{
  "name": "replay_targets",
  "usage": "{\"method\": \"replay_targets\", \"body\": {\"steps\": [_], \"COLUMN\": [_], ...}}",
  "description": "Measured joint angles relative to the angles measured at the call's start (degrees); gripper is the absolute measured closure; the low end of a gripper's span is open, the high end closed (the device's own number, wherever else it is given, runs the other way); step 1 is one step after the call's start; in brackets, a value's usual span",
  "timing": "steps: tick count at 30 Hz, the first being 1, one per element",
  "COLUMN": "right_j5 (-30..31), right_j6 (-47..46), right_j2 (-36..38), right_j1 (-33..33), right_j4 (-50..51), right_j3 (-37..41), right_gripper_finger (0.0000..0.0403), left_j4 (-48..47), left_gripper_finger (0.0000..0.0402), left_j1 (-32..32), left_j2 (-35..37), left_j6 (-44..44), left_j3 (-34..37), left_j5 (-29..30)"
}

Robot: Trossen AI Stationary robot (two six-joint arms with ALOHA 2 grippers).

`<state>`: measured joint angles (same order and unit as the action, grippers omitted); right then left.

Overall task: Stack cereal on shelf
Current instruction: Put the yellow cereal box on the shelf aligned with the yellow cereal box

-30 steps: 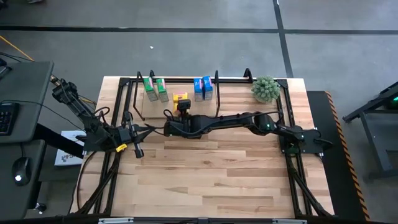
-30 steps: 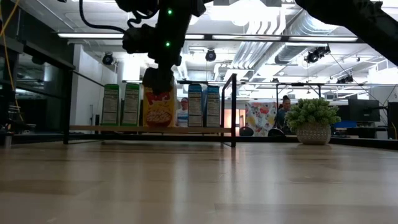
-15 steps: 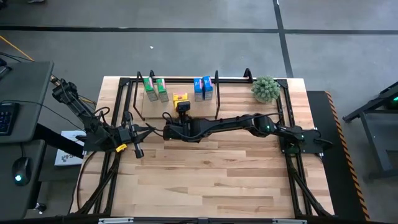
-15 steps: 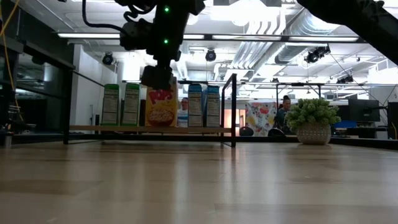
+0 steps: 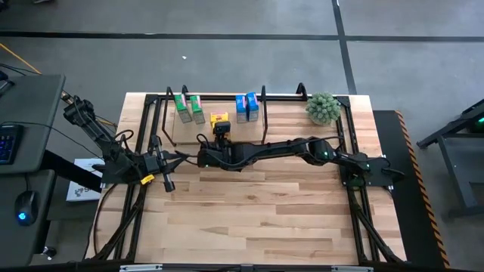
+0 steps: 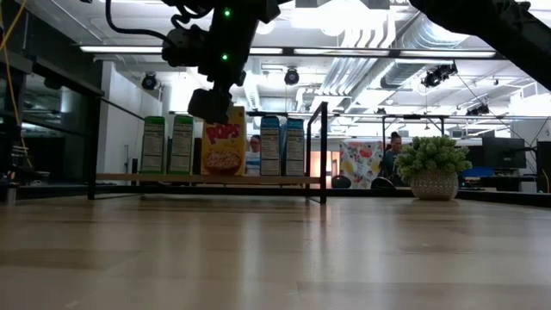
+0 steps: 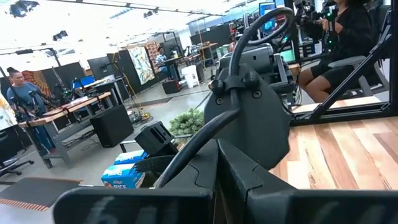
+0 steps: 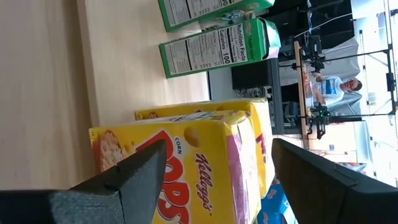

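The right gripper's fingers [image 8: 143, 168] stand spread, the yellow cereal box [image 8: 205, 168] between them but clear of both.

High view: you see the right gripper [image 5: 221, 130] at upper centre, just below the yellow box [image 5: 219, 118], which stands on the shelf [image 5: 170, 121] between the green boxes [image 5: 189, 107] and the blue boxes [image 5: 246, 106]. The left gripper [image 5: 168, 161] waits at centre left over the bench [image 5: 265, 211]; its fingers are closed.

Low view: the yellow box stands upright on the shelf board, apparently released. The plant [image 6: 433, 168] stands at right.

Left wrist view: the arm's own housing fills part of the frame, with the room beyond.

Right wrist view: the spread suggests a clean retreat without tipping the box.
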<state>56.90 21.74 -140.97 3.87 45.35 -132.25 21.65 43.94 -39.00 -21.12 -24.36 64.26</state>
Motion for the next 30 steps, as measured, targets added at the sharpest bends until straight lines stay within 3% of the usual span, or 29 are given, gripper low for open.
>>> {"method": "replay_targets", "body": {"steps": [15, 30], "right_j5": [-1.84, -3.49], "right_j6": [-0.75, -0.66], "right_j2": [0.0, 0.0], "right_j1": [0.08, -2.73], "right_j4": [5.27, 3.04], "right_j3": [0.0, 0.0], "right_gripper_finger": [0.0121, 0.0121], "left_j4": [-0.99, -0.75], "left_gripper_finger": [0.0399, 0.0399], "left_j1": [-0.04, -0.04], "left_j2": [-0.02, 0.0], "left_j6": [0.02, 0.0], "left_j3": [0.0, 0.0], "left_j5": [-0.02, -0.03]}}
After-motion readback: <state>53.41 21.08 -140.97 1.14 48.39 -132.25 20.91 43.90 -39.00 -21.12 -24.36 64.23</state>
